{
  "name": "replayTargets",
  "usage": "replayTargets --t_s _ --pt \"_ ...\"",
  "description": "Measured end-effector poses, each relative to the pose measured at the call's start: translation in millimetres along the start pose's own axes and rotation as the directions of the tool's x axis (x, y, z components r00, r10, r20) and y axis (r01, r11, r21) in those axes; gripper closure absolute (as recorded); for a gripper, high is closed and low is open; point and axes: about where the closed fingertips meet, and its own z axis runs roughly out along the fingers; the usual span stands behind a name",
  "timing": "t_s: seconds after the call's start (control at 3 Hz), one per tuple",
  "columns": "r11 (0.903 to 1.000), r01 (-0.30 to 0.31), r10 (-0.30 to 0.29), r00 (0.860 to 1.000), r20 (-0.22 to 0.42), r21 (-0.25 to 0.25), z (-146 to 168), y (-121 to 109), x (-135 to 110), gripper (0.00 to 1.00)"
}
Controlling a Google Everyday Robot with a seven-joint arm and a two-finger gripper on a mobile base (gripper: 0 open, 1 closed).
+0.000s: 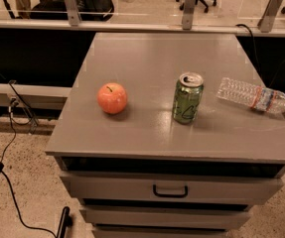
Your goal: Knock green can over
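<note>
The green can [187,98] stands upright on the grey cabinet top [157,58], right of the middle and near the front. It has a silver top with a pull tab and pale curvy markings on its side. The gripper is not in view in the camera view; no arm shows anywhere.
A red-orange apple [112,98] sits left of the can. A clear plastic bottle [253,96] lies on its side at the right edge. The cabinet has drawers with a dark handle [170,191] at the front. A glass partition with metal posts [189,6] runs behind. Cables [13,148] lie on the floor at left.
</note>
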Motion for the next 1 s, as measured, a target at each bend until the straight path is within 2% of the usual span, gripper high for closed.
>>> replayTargets --t_s 0.33,0.67,1.0 --pt "0.9972 0.025 -0.024 1.0 0.007 -0.071 40.7 -2.0 -21.4 0.0" --pt "0.9972 0.025 -0.024 1.0 0.007 -0.071 40.7 -2.0 -21.5 0.0" --pt "0.9986 0.038 -0.035 0.997 0.071 -0.037 51.4 -22.4 -35.5 0.0"
